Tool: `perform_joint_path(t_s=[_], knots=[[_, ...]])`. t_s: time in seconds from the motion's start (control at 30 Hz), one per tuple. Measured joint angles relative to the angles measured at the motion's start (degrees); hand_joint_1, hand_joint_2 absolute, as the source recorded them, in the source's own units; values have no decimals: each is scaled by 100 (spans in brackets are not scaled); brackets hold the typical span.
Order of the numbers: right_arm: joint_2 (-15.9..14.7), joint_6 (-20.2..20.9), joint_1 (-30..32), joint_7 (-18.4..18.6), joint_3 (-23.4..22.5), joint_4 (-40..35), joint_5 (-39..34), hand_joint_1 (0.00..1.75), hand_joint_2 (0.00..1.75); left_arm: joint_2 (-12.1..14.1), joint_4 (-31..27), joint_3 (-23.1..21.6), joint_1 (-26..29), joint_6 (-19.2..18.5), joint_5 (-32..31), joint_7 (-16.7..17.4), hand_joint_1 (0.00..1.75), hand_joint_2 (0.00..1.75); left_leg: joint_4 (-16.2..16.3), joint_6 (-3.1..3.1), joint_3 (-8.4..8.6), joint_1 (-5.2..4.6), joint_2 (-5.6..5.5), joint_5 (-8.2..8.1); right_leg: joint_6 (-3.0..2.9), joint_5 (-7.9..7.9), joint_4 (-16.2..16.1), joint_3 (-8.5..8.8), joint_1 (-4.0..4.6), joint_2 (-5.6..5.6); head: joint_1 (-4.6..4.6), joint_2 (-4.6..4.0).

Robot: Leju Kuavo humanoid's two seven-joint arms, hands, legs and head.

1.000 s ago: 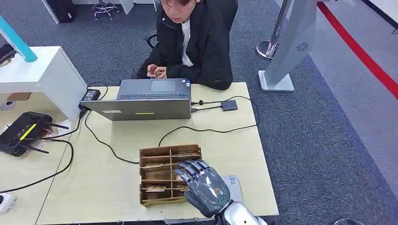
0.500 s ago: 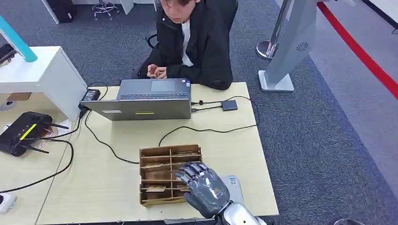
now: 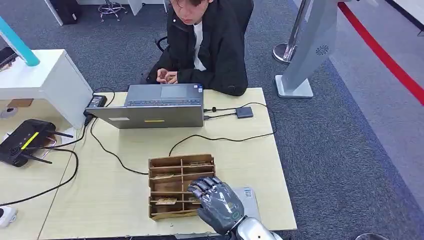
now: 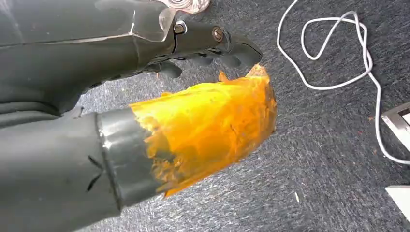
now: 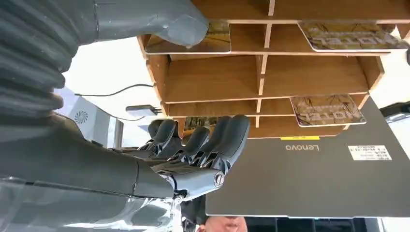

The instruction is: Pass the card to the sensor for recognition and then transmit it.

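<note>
- the right hand (image 3: 220, 202) hovers over the near right corner of the rack (image 3: 165, 172), palm down, fingers (image 5: 227, 137) slightly curled and apart, gripping nothing; in the right wrist view its thumb (image 5: 179, 24) tip lies on a card (image 5: 208, 41) in a near right slot, with no finger under it.
- the left hand (image 4: 193, 53) hangs over grey carpet (image 4: 314, 159), fingers loosely curled with nothing in them; its thumb is wrapped in orange tape (image 4: 212, 125). a white cable (image 4: 338, 53) loops on the carpet near it.
- a flat grey sensor (image 3: 250, 200) lies on the table (image 3: 125, 200) just right of the rack, partly under the right hand.
- the wooden rack stands near the table's front edge, split into slots; cards lie in several of them, one near the front left (image 3: 166, 201), others further back (image 3: 200, 164).
- a black cable (image 3: 220, 137) runs across the table beyond the rack.
- a laptop (image 3: 157, 112) sits at the far edge, its lid back facing the robot.
- a black router (image 3: 22, 142) lies on the table to the left.
- a person (image 3: 207, 42) in a dark jacket sits behind the laptop.
</note>
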Motion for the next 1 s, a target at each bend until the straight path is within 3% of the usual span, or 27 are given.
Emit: perform_joint_path(t_s=[0.27, 0.3, 0.37, 0.47, 0.8, 0.83, 0.9, 0.93, 1.0], knots=[[0, -68, 3, 59, -11, 50, -48, 63, 175, 0, 0, 0, 0, 0, 0, 0, 0, 0, 0, 0, 1, 0, 0, 0, 0, 0, 0, -1, 0, 0, 0, 0], [-4, -228, 28, 158, -11, 70, -127, 63, 175, 0, 0, 0, 0, 0, 0, 0, 0, 0, 0, 0, 1, 0, 0, 0, 0, 0, 0, -1, 0, 0, 2, 0], [-113, -929, 123, 458, 72, 207, -362, 63, 175, 0, 0, 0, 12, 9, 0, -7, 0, 0, 0, 0, -1, 0, -2, -1, 1, -1, -1, 1, 0, -2, 0, 0], [-333, -1340, 209, 728, 287, 440, -544, 65, 175, 0, 0, 0, 36, 20, 0, -37, 0, 0, 0, 2, -4, 0, 0, -2, 1, -1, -1, -3, -1, 1, 0, 0], [-640, -1364, 137, 1036, 620, 701, -715, 65, 175, -2, 0, 0, 61, 24, 0, -46, 0, 0, 0, 0, -2, 0, 1, -4, 1, -1, -1, -3, 0, 1, 0, 0], [-654, -1362, 133, 1054, 640, 715, -721, 68, 175, -2, 0, 0, 62, 24, 0, -46, 0, 0, 0, 0, -2, 0, 0, -3, 1, -1, -1, -3, 0, 1, 0, 0], [-677, -1362, 127, 1078, 675, 723, -721, 96, 175, -2, 0, 0, 62, 24, 0, -46, 0, 0, 0, 0, -2, 0, 0, -3, 1, -1, -1, -3, 0, 1, 0, 0], [-686, -1362, 122, 1078, 686, 728, -721, 96, 175, -2, 0, 0, 62, 24, 0, -46, 0, 0, 0, 0, -2, 0, 1, -3, 1, -1, -1, -3, 0, 1, 2, 0], [-697, -1364, 111, 1080, 704, 728, -721, 154, 175, -2, 0, 0, 63, 24, 0, -46, 0, 0, 0, 0, -3, 0, 1, -4, 1, -1, -1, -3, 0, 1, 2, 0]])
